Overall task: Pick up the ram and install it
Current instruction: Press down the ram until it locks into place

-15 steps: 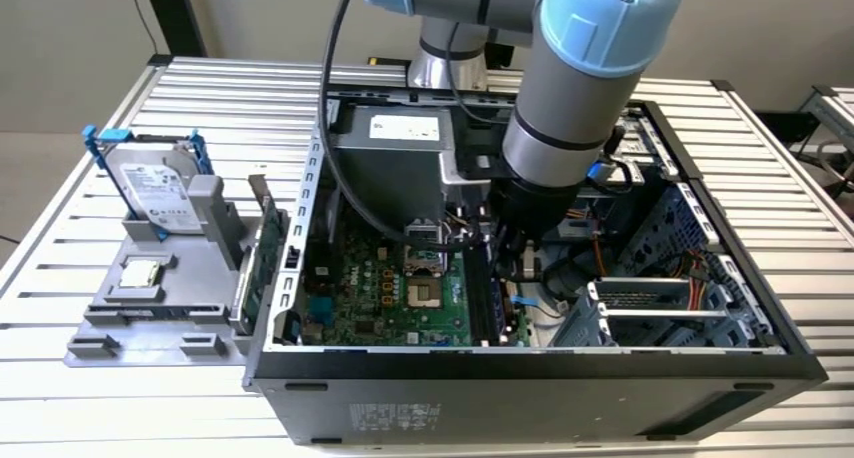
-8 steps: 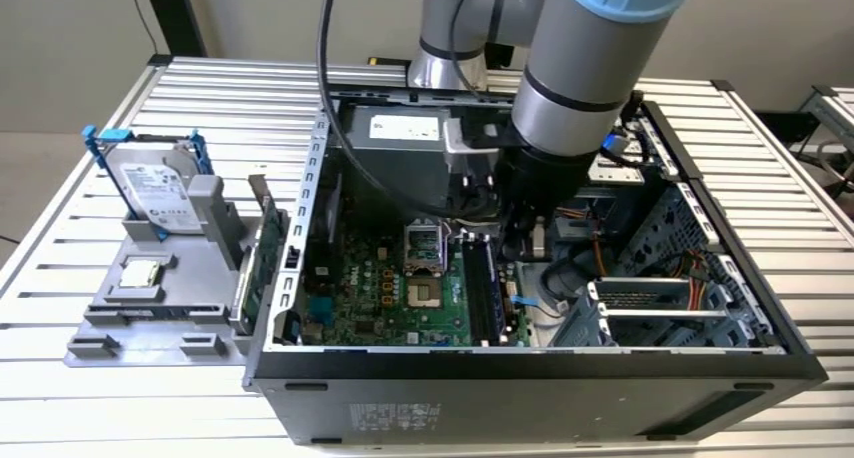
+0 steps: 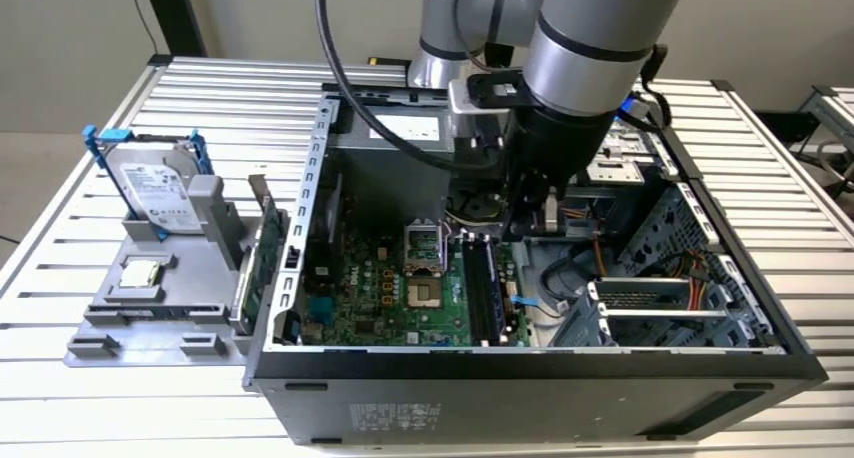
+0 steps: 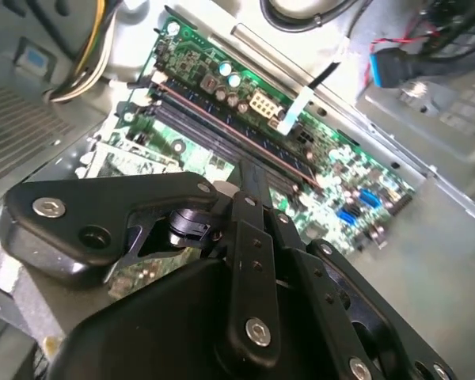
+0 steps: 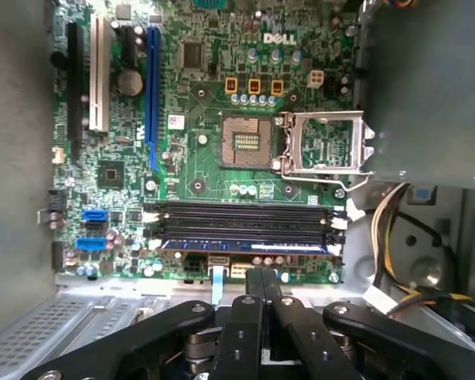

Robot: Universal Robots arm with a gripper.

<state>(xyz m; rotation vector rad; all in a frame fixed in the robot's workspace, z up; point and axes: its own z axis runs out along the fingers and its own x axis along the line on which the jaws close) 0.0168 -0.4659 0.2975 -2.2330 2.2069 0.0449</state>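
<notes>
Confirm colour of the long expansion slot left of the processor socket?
Blue. The long slot shows best in the first wrist view, beside a white slot.

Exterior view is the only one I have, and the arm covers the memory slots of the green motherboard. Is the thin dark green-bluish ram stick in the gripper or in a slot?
Observer: In the first wrist view the thin bluish ram stick lies along a slot on the green motherboard, on the side nearest the board's edge. It is not in the gripper.
Operator: And the other slots?
Observer: The long black slots beside it are bare.
Operator: Is the gripper open?
Observer: No. The black gripper is shut, with its tips together and nothing between them, close beside the ram stick.
</notes>
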